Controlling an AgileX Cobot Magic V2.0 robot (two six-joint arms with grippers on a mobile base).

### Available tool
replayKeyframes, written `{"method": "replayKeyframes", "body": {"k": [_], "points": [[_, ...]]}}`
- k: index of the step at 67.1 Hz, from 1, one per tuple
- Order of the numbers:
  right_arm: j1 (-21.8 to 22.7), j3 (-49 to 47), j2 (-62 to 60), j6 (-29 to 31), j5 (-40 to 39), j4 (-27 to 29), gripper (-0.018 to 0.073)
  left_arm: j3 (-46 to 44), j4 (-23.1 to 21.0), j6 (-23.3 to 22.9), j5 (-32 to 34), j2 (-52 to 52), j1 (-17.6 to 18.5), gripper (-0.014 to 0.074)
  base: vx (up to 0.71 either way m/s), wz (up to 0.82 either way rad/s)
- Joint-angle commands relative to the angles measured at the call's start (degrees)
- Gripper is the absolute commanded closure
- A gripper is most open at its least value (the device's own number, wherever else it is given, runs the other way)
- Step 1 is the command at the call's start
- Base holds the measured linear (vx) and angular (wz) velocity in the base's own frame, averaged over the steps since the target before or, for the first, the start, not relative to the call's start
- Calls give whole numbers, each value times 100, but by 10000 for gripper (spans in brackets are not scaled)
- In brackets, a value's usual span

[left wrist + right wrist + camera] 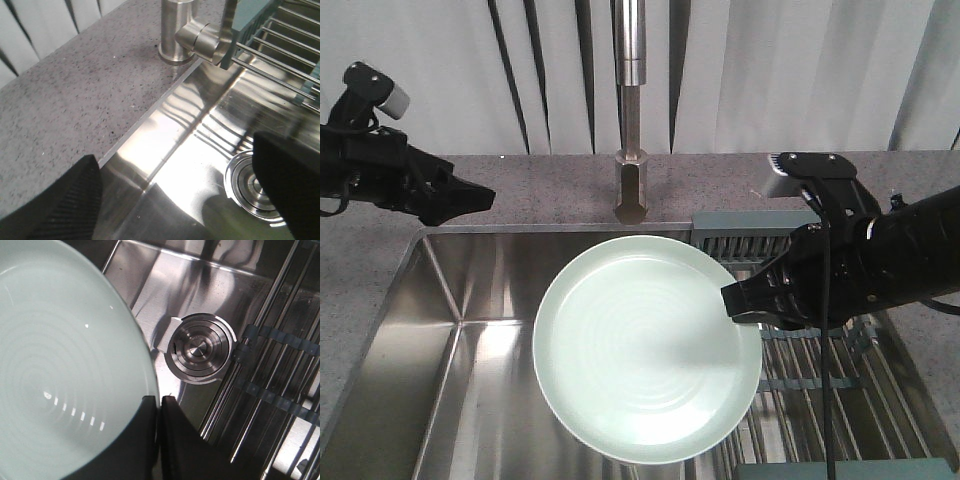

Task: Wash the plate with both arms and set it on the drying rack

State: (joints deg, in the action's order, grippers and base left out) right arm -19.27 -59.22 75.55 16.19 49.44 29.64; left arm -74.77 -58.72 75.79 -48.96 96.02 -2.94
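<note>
The pale mint-green plate (645,348) hangs tilted over the steel sink, held by its right rim. My right gripper (738,303) is shut on that rim; in the right wrist view the plate (60,365) fills the left side and the right gripper (157,402) pinches its edge between two black fingers. My left gripper (480,195) hovers over the sink's back left corner, apart from the plate. In the left wrist view the left gripper (175,195) stands open with only bare sink between its fingers. The drying rack (820,375) lies under the right arm, across the sink's right side.
A steel tap (630,110) rises from the speckled grey counter (520,180) behind the sink (450,330). The round drain (200,347) sits on the basin floor below the plate's edge, beside the rack rods (270,365). Grey-white panels back the counter.
</note>
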Motion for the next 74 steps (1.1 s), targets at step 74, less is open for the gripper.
{"method": "replayKeyframes", "body": {"k": [74], "points": [[8,-170,-168,36,-195,163,561,-3375,-990,1222,-625,2556,1596,4,0,0]]}}
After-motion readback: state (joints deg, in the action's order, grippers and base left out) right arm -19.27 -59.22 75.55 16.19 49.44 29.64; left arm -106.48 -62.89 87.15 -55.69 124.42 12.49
